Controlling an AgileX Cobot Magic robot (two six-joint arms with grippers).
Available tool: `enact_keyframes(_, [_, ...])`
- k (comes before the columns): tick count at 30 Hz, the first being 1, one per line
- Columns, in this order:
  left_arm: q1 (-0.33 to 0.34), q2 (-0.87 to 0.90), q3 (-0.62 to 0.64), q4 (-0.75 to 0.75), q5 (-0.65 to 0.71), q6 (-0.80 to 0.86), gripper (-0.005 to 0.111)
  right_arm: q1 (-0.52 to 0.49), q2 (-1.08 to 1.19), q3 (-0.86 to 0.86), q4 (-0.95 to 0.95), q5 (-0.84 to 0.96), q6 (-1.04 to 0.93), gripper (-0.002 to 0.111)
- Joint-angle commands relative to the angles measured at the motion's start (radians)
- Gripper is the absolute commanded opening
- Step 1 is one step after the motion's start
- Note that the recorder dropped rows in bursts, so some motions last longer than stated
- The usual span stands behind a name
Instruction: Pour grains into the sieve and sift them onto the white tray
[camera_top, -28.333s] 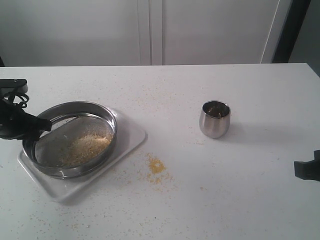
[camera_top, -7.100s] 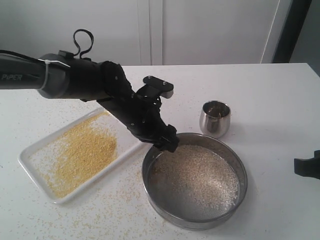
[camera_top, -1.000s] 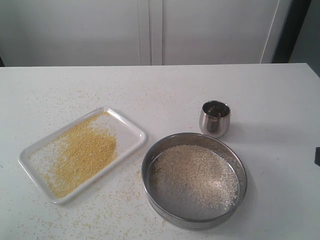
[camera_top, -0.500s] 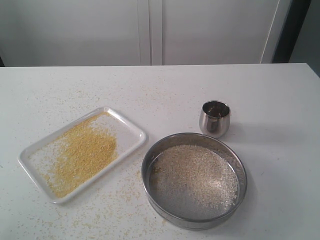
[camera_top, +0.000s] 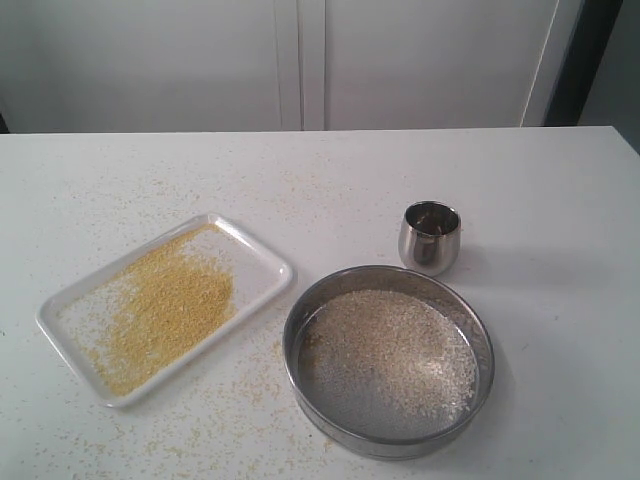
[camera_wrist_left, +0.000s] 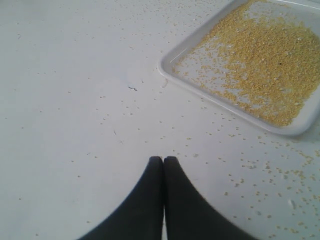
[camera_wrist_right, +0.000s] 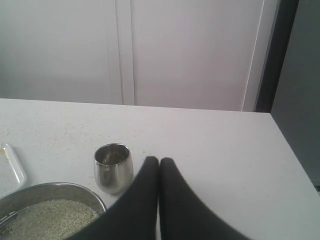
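Both arms have left the exterior view since the left one bent over the sieve (camera_top: 400, 446) some seconds back, and the dark sliver seen at the right edge earlier is gone too; nothing on the table (camera_top: 540, 200) has shifted in the last second. The sieve sits flat at the lower right of centre, its mesh under a thin layer of paler grains (camera_top: 390, 345), with bare grey mesh along the lower left inside the ring. The white tray (camera_top: 255, 268) lies at the left of the frame, set at an angle, its right corner near the sieve's rim but apart from it. Golden grains (camera_top: 165, 305) cover a broad band down the tray's middle, while its right end is mostly bare. Stray grains (camera_top: 250, 385) dot the table around the tray and between it and the sieve. A small steel cup (camera_top: 431, 238) stands upright just beside the sieve's far rim, right of centre. In the left wrist view the left gripper (camera_wrist_left: 163, 159) has its two dark fingers pressed tip to tip with nothing between them, over bare table near a corner of the tray. The right gripper (camera_wrist_right: 159, 160) is likewise closed and empty, and in its wrist view the cup stands close beside it.
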Motion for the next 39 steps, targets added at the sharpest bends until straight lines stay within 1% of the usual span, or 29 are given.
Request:
enact_keyframes(1, [0.002,-0.004,0.009,-0.006,0.007,0.0,0.0,0.005,-0.006,0.003,0.0,-0.003,-0.004,0.0])
enact_keyframes(7, [0.002,-0.004,0.009,-0.006,0.007,0.0,0.0,0.005,-0.006,0.031,0.0,-0.024,-0.004,0.0])
enact_keyframes(11, [0.002,-0.004,0.009,-0.006,0.007,0.0,0.0,0.005,-0.021,0.107,0.008,-0.064,-0.004,0.0])
enact_keyframes(21, [0.002,-0.004,0.009,-0.006,0.007,0.0,0.0,0.005,-0.135,0.274,0.0,-0.099,-0.006,0.0])
enact_keyframes(31, [0.002,-0.004,0.009,-0.006,0.007,0.0,0.0,0.005,-0.174,0.396,0.008,-0.176,-0.013,0.0])
enact_keyframes(33, [0.002,-0.004,0.009,-0.006,0.007,0.0,0.0,0.005,-0.174,0.398,0.008,-0.205,-0.013,0.0])
enact_keyframes(39, [0.002,-0.004,0.009,-0.006,0.007,0.0,0.0,0.005,-0.174,0.398,0.0,-0.168,-0.05,0.0])
